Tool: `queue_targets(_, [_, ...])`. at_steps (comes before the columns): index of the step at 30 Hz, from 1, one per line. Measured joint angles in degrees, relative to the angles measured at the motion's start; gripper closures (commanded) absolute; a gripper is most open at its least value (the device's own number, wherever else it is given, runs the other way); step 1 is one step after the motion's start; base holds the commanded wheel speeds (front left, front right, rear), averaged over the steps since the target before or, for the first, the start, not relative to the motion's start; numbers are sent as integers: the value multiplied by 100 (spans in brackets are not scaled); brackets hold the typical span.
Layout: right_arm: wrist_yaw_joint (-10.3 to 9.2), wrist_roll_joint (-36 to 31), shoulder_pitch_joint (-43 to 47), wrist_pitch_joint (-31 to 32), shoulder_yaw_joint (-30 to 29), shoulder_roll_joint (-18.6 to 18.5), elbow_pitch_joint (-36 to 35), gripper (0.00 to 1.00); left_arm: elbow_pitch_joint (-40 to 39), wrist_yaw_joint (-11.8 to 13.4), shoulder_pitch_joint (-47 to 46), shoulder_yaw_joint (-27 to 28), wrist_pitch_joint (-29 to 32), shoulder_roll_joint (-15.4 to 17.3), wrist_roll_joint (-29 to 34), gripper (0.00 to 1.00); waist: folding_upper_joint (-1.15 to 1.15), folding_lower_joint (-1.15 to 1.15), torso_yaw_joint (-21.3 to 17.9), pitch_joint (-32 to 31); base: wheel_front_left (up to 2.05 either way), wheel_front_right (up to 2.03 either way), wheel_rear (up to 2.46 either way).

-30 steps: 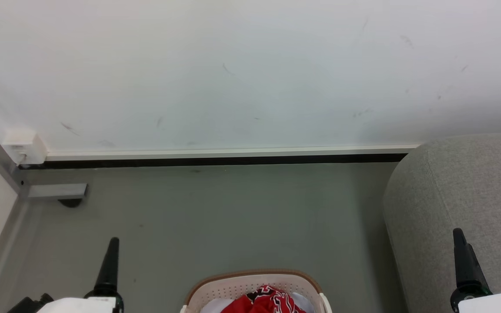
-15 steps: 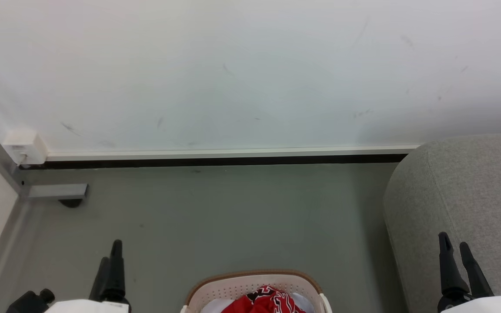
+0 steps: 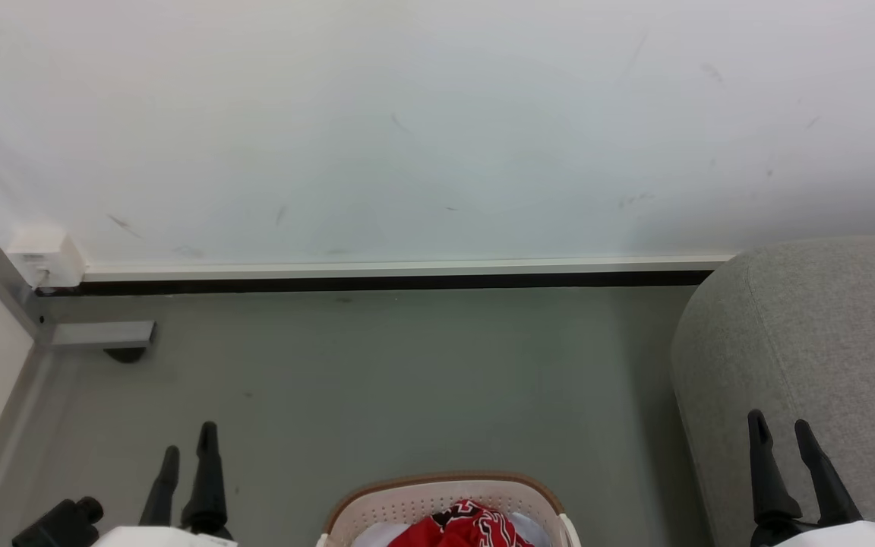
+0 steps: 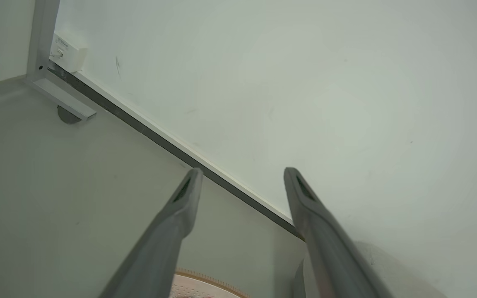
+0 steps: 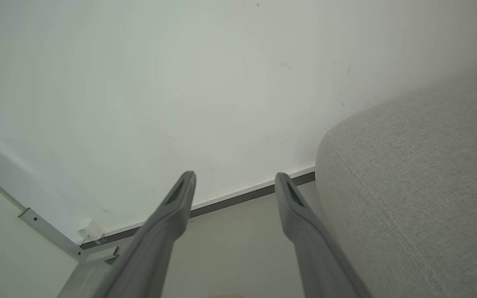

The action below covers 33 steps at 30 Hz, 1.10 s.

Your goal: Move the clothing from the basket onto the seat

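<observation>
The clothing point(image 3: 462, 526), a red garment with black-and-white print, lies heaped inside the basket point(image 3: 437, 494) at the bottom centre of the head view. The frame edge cuts off all but the top of the heap. Something pale lies on either side of the red, too little of it showing to tell what. The basket stands on the grey floor point(image 3: 377, 380), apart from the seat point(image 3: 810, 327), which fills the right edge of the frame.

The left gripper point(image 3: 189, 441) sits at the lower left over bare floor, fingers parted and holding nothing. The right gripper point(image 3: 779, 422), at the lower right in front of the seat, is also spread and empty.

A white wall point(image 3: 437, 129) runs across the top of the frame.
</observation>
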Motion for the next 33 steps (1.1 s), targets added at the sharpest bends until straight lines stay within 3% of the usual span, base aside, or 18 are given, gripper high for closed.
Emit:
queue_targets(19, [-1, -1292, 100, -303, -14, 4, -23, 0, -15, -21, 118, -3, -303, 4, 1390, 0, 0, 0, -1, -4, 0, 0, 0])
queue_targets(33, [0, -1760, 180, -499, -202, 47, -55, 0, 94, -64, 127, -32, -497, 19, 2172, 0, 0, 0, -4, 15, 0, 0, 0])
